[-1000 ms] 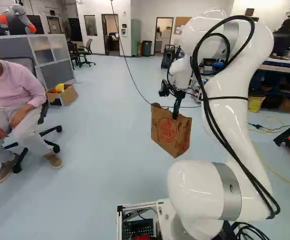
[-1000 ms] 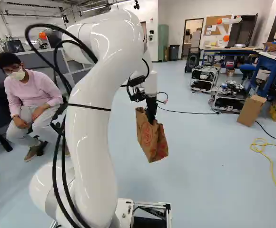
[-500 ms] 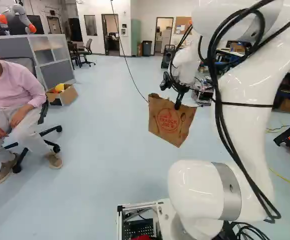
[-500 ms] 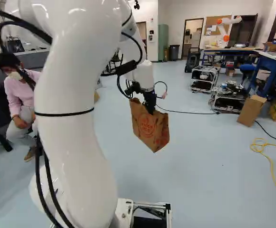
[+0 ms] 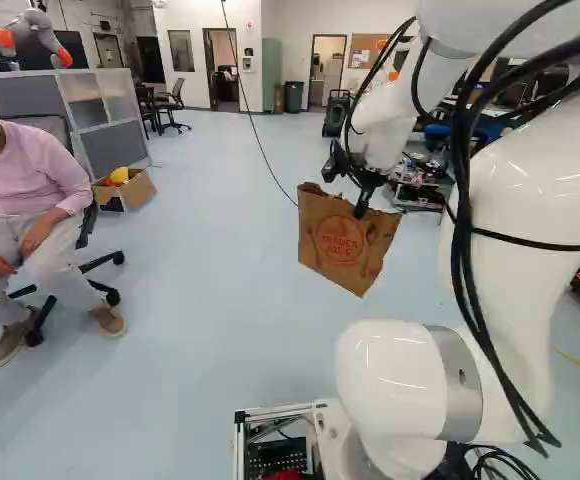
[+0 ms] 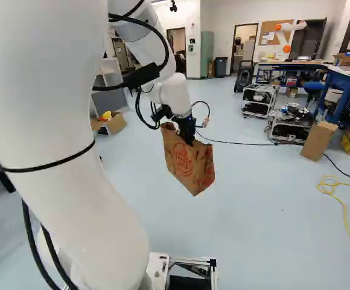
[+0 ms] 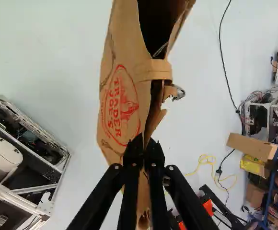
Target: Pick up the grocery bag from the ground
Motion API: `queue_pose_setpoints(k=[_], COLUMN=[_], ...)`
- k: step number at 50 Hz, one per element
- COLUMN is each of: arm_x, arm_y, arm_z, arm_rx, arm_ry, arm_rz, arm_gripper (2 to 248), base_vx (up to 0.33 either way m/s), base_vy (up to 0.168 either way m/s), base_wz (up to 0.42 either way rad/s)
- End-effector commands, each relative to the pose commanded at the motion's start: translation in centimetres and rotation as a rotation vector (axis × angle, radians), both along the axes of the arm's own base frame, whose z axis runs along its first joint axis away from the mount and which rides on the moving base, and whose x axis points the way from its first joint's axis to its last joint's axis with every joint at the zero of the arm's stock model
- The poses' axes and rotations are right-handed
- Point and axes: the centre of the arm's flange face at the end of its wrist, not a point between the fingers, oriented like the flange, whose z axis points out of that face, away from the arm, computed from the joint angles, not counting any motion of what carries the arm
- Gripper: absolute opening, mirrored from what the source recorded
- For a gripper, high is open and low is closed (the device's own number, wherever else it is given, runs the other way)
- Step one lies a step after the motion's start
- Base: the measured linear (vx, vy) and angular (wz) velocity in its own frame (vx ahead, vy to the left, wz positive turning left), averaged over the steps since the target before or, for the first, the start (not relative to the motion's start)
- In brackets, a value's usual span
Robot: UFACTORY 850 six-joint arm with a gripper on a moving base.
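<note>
Wrist view: the gripper (image 7: 145, 143) is pinching the grocery bag (image 7: 122, 108) by its rim, fingers nearly together; the bag is hanging above the floor (image 6: 265, 205). Its torn edge is likely needing slow, swing-free movement.

A pale blue floor (image 5: 200, 290) runs back to a white wall (image 5: 295, 38) under bright light. Far off, a green cabinet (image 6: 207, 53) and a dark bin (image 6: 221, 66) stand left of an open doorway (image 6: 244, 47), with a corkboard (image 6: 270, 38) to its right. On the left are a grey partition (image 5: 113, 150) and an office chair (image 5: 173, 103); on the right, a blue-framed bench (image 6: 329, 92) and a yellow cable (image 6: 344, 208).
</note>
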Motion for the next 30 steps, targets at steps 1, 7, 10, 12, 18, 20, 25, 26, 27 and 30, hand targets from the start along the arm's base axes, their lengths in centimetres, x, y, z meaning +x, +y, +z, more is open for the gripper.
queue_pose_setpoints(k=[1,7,10,12,18,20,25,26,27,30], arm_x=[-0.03,-0.04,-0.06,-0.08,-0.17,-0.21,-0.32,-0.35,-0.38,-0.48], arm_y=[0.01,0.02,0.05,0.08,0.19,0.24,0.39,0.43,0.46,0.59], arm_z=[0.0,-0.01,-0.03,-0.05,-0.12,-0.16,-0.26,-0.28,-0.31,-0.39], arm_rx=[0.0,0.0,0.001,0.001,0.003,0.004,0.006,0.007,0.007,0.01], arm_ry=[0.0,-0.001,-0.002,-0.004,-0.01,-0.013,-0.022,-0.024,-0.026,-0.033], arm_rz=[0.0,-0.001,-0.002,-0.003,-0.009,-0.012,-0.019,-0.021,-0.023,-0.029], arm_gripper=[25,25,25,25,25,25,25,25,25,25], base_vx=[0.0,0.0,0.0,0.0,0.0,0.0,0.0,0.0,0.0,0.0], base_vy=[0.0,0.0,0.0,0.0,0.0,0.0,0.0,0.0,0.0,0.0], base_wz=[0.0,0.0,0.0,0.0,0.0,0.0,0.0,0.0,0.0,0.0])
